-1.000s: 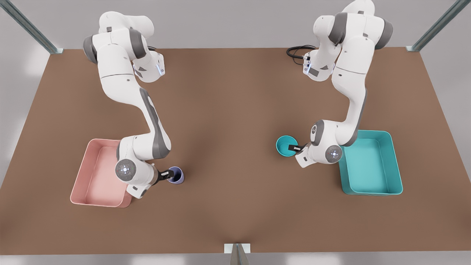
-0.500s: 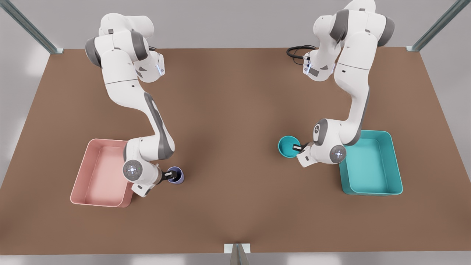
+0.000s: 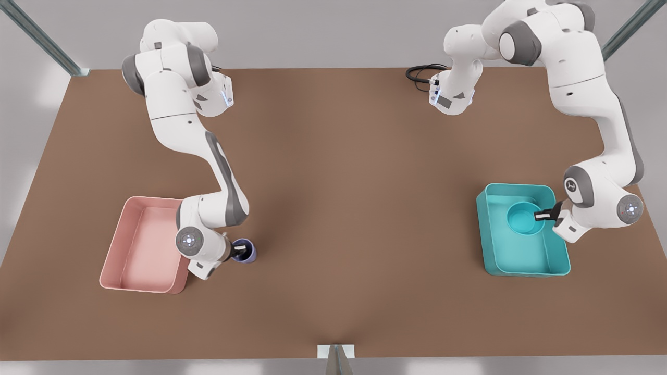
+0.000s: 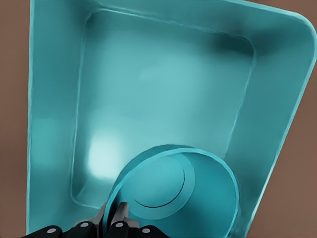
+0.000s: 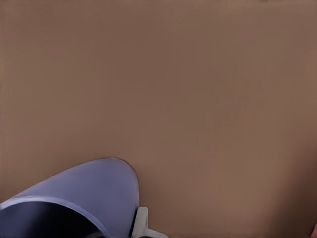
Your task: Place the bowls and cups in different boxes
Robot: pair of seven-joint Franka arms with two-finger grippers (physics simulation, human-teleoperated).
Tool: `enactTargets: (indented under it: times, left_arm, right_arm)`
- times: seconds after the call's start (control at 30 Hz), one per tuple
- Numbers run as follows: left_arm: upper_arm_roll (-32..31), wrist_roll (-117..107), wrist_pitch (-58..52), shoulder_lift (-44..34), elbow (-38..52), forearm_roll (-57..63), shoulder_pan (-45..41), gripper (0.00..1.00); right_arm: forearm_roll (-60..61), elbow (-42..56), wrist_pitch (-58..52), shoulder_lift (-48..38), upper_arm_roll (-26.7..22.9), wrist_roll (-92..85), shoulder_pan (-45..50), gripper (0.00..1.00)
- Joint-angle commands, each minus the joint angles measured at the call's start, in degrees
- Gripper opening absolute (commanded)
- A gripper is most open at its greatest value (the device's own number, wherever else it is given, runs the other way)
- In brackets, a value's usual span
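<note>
Your left tool (image 3: 542,214) is pinched on the rim of the teal bowl (image 3: 522,218), one finger inside the wall and one outside, and it holds the bowl over the teal box (image 3: 557,260), toward the end of the box nearer the arm bases. In the left wrist view the bowl (image 4: 181,196) hangs tilted above the box floor (image 4: 163,89), so I judge it is not set down yet.

Your right tool (image 3: 238,251) is gripped on the lip of the lavender cup (image 3: 247,252), which is just beside the pink box (image 3: 140,250) on the side toward the middle of the worktop (image 3: 344,172). From the right wrist view the cup wall (image 5: 94,188) sits against a finger (image 5: 140,222); whether the cup is lifted or resting on the worktop you cannot tell.

Both pieces look like light, rigid, smooth plastic. A rim pinch gives little contact, so expect the bowl to swing or slip if you move sharply. Lower it until its base is close to the box floor before you let go, or it may bounce or roll. The cup is taller than wide and tips easily, so keep it upright, carry it over the pink wall with room to spare, and release it low
</note>
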Motion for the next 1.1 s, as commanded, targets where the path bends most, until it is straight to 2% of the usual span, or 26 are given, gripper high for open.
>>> enactTargets:
  times: [0.0,0.1,0.17,0.2,0.23,0.27,0.33,0.47,0.53,0.57,0.6,0.63,0.73,0.8,1.07]
  left_arm:
    - [0.06,9.47,6.95,2.66,-0.16,0.11,0.96,0.21]
    - [-0.2,10.35,10.38,6.18,-0.16,0.02,1.58,0.21]
    - [-0.47,10.44,10.38,7.24,-0.16,-0.24,1.58,0.21]
    - [-0.73,10.44,10.38,7.5,-0.16,-0.33,1.58,0.29]
    - [-0.82,10.52,10.2,7.5,-0.16,-0.33,1.66,0.96]
    - [-0.82,10.52,9.94,7.32,-0.16,-0.33,1.66,1.0]
    - [-1.17,10.61,5.46,3.9,0.11,-0.07,1.66,1.0]
    - [-1.35,7.01,-12.55,-11.65,1.42,6.17,-1.41,1.0]
    - [-7.76,-4.14,-18.36,-16.75,6.35,6.26,-5.54,1.0]
    - [-10.49,-7.84,-21.43,-17.38,10.03,6.0,-6.07,1.0]
    - [-10.84,-7.85,-29.07,-12.2,20.39,5.73,-8.09,1.0]
    - [-12.42,-7.85,-31.9,-10.61,24.19,5.47,-8.09,1.0]
    - [-12.33,-7.41,-35.24,-11.13,24.45,-0.15,-6.34,1.0]
    - [-12.42,-7.41,-34.98,-11.13,24.45,-0.16,-6.69,1.0]
    - [-14.36,-7.49,-32.6,-11.66,23.84,2.92,-6.6,1.0]
  right_arm:
    - [0.3,0.02,-2.76,-4.21,-0.1,-6.43,-0.84,0.21]
    - [-0.49,0.02,-10.94,-12.65,-1.33,-23.3,-7.78,0.21]
    - [-2.33,0.9,-13.84,-13.71,-6.95,-30.6,-8.84,0.21]
    - [-2.33,0.9,-14.64,-13.71,-9.41,-32.1,-8.93,0.21]
    - [-2.33,0.9,-14.99,-13.62,-12.05,-33.68,-9.01,0.21]
    - [-2.24,0.9,-15.34,-13.62,-13.9,-35.26,-9.01,0.21]
    - [-2.16,0.63,-15.34,-10.9,-14.69,-35.18,-10.95,0.21]
    - [-0.75,0.81,-13.32,-4.22,-14.6,-34.21,-10.95,0.21]
    - [1.01,0.72,-11.3,-2.2,-14.6,-34.21,-10.95,0.21]
    - [1.27,0.72,-10.42,-1.67,-14.52,-34.21,-10.95,0.21]
    - [1.45,0.72,-9.8,-1.32,-14.52,-34.21,-10.95,0.21]
    - [2.15,0.72,-9.36,-0.79,-14.52,-34.3,-10.95,0.21]
    - [2.33,0.63,-8.84,0.09,-14.25,-34.3,-10.95,0.21]
    - [3.82,0.63,-8.48,0.53,-14.25,-34.91,-10.95,1.0]
    - [3.56,0.81,-9.1,0.09,-14.25,-35.17,-10.95,1.0]
